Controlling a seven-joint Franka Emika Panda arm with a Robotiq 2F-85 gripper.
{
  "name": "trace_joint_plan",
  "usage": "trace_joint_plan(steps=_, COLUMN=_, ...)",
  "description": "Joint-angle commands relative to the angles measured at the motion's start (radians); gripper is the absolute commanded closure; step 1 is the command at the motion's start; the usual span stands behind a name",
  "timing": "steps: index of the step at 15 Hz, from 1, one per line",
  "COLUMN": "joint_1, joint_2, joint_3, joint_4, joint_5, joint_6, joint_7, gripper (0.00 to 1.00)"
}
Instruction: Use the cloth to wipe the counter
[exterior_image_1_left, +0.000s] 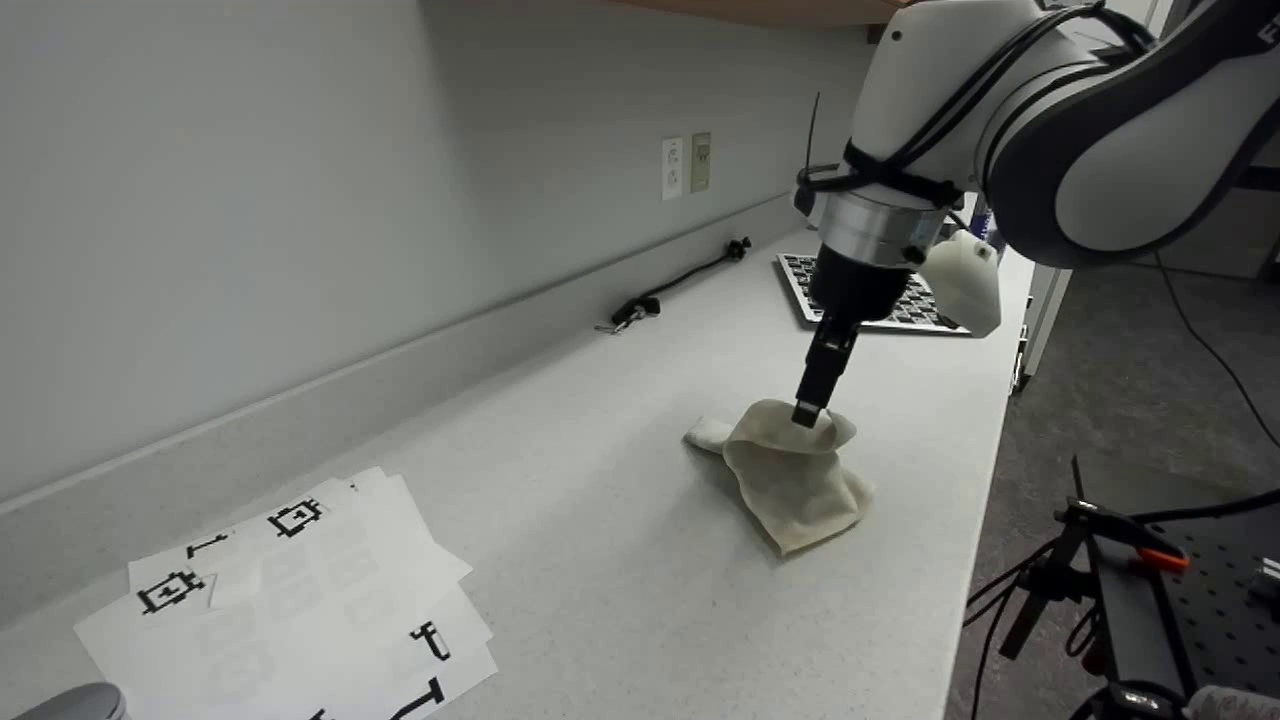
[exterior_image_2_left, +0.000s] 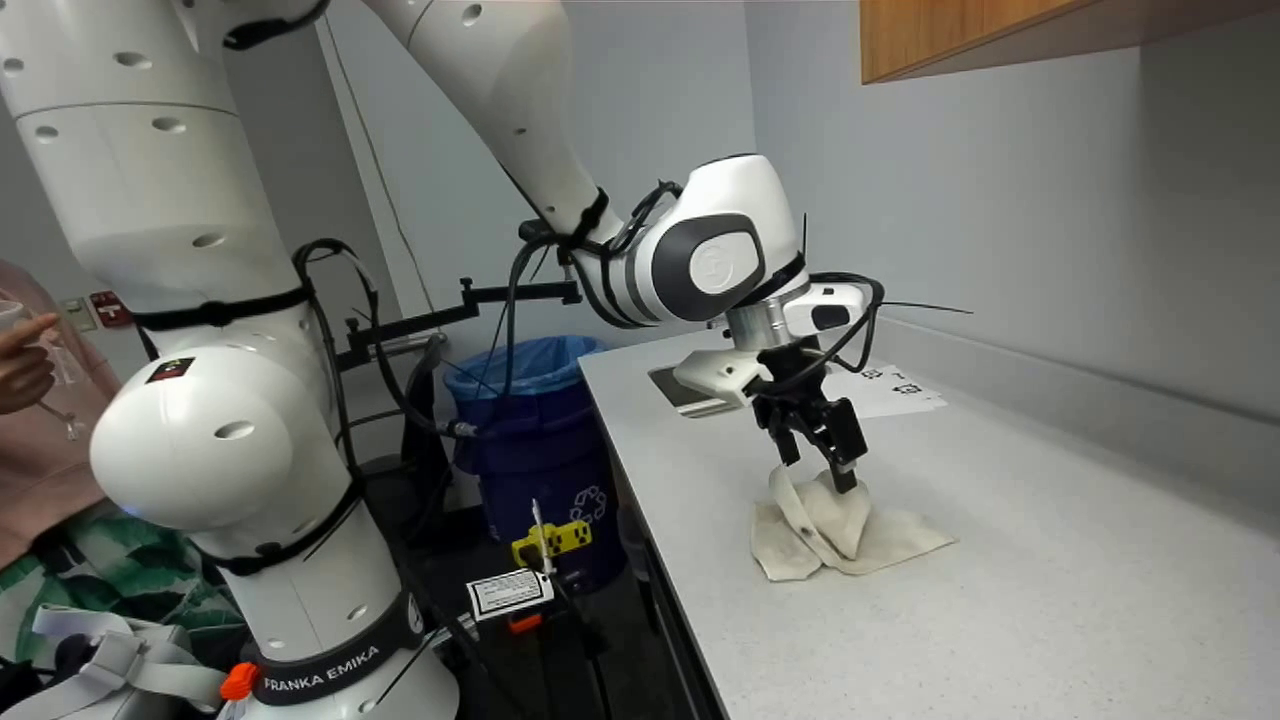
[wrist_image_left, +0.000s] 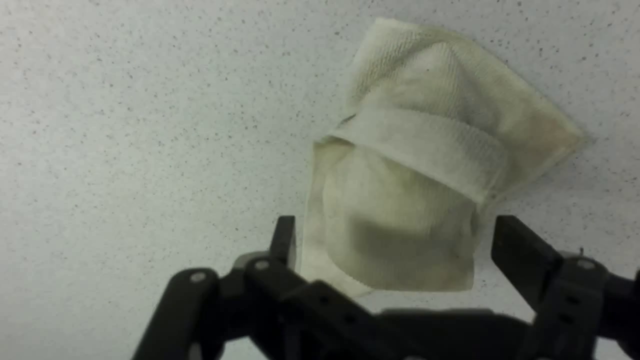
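Left first, in an exterior view: marked white sheets (exterior_image_1_left: 320, 610) flat on the desk (exterior_image_1_left: 600, 560); next, mid-desk, here's the cloth (exterior_image_1_left: 800, 495), rumpled and cream, jaws standing wide apart just over it; and farther right, a checkered board (exterior_image_1_left: 911, 306)!

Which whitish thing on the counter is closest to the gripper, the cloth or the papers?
The cloth, cream and wrinkled, right at the open gripper. The papers are flat, with black marks, and lie farther along the counter.
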Motion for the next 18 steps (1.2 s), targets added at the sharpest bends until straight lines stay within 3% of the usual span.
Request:
trace_joint_plan(steps=1, joint_1=-0.041, joint_2=-0.18, joint_3=0.03, joint_4=-0.13, joint_5=0.047, joint_6=-0.011, joint_7=-0.086, gripper=0.0)
trace_joint_plan(steps=6, joint_1=-0.04, joint_2=-0.357, joint_3=0.026, joint_4=-0.233, joint_5=0.127, joint_6=-0.046, joint_7=-0.182, gripper=0.0)
trace_joint_plan(steps=7, joint_1=-0.032, joint_2=-0.324, joint_3=0.024, joint_4=-0.168, joint_5=0.146, joint_6=-0.072, joint_7=-0.198, gripper=0.0)
trace_joint_plan(steps=12, joint_1=-0.047, joint_2=-0.41, joint_3=0.028, joint_4=-0.195, joint_5=0.137, joint_6=-0.086, joint_7=-0.205, gripper=0.0)
trace_joint_plan(steps=18, joint_1=-0.09, joint_2=-0.424, joint_3=0.053, joint_4=-0.169, joint_5=0.103, joint_6=-0.111, joint_7=-0.183, gripper=0.0)
